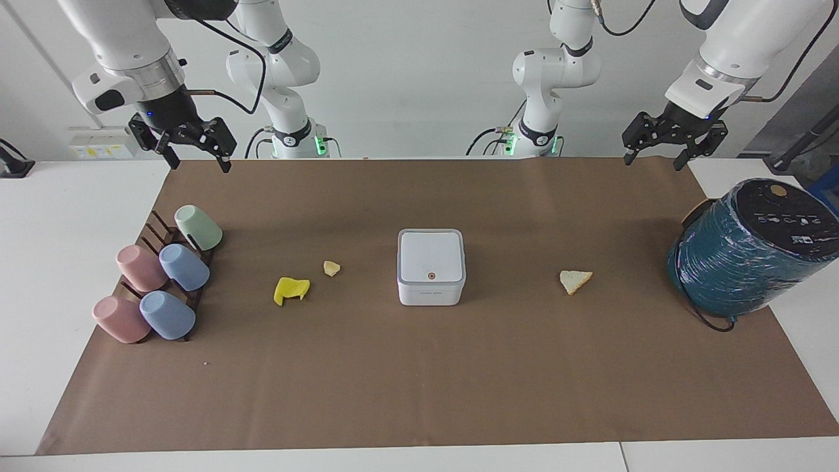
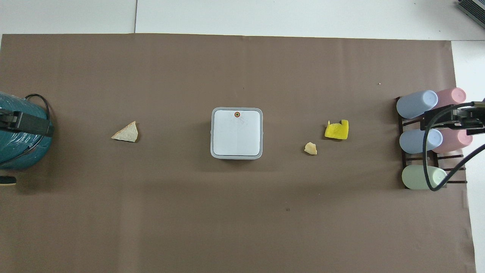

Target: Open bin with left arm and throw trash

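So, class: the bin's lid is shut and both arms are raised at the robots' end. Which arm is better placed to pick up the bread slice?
Left. The left gripper hangs open at the bread slice's end of the table; the right gripper is past the bin.

Bin [image 1: 430, 267] [image 2: 236, 132]: small white square box, rounded corners, grey-rimmed lid shut, orange-ringed dot at the lid edge farthest from the robots; mid-table, upright. Bread slice [image 1: 575, 281] [image 2: 126, 132]: white triangle, tan crust, flat, toward the left arm's end. Yellow piece [image 1: 291, 290] [image 2: 337, 130] and pale chunk [image 1: 331, 268] [image 2: 310, 148]: toward the right arm's end, near each other, apart; chunk closer to the bin.
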Controlling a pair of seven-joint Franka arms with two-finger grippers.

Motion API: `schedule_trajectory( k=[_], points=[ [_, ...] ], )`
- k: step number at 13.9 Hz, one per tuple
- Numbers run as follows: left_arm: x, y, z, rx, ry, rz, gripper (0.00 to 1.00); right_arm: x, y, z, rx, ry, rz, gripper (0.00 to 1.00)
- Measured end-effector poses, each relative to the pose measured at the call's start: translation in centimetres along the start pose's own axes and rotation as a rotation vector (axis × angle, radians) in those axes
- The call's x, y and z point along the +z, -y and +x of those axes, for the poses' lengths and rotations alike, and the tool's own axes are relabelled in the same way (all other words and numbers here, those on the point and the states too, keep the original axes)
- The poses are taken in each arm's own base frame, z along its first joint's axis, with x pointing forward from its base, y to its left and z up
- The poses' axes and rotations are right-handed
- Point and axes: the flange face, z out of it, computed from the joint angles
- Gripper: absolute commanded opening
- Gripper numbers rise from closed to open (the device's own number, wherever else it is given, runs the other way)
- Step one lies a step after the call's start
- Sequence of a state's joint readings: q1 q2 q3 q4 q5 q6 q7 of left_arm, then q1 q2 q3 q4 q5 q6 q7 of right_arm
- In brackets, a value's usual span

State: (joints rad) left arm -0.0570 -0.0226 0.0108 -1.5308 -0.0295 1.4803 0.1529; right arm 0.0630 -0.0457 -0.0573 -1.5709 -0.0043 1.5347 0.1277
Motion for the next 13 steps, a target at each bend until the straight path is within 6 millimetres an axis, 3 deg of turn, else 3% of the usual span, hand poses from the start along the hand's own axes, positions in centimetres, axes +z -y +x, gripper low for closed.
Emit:
schedule_trajectory(
  k=[11, 13],
  points=[
    [0.0, 0.0, 0.2, 0.001, -0.010, 0.002, 1.00, 0.2, 0.0, 0.0, 0.000, 0.004, 0.000, 1.00],
    [0.2, -1.0, 1.0, 0.018, -0.059, 0.009, 1.00, 0.2, 0.0, 0.0, 0.000, 0.005, 0.000, 1.00]
  ],
)
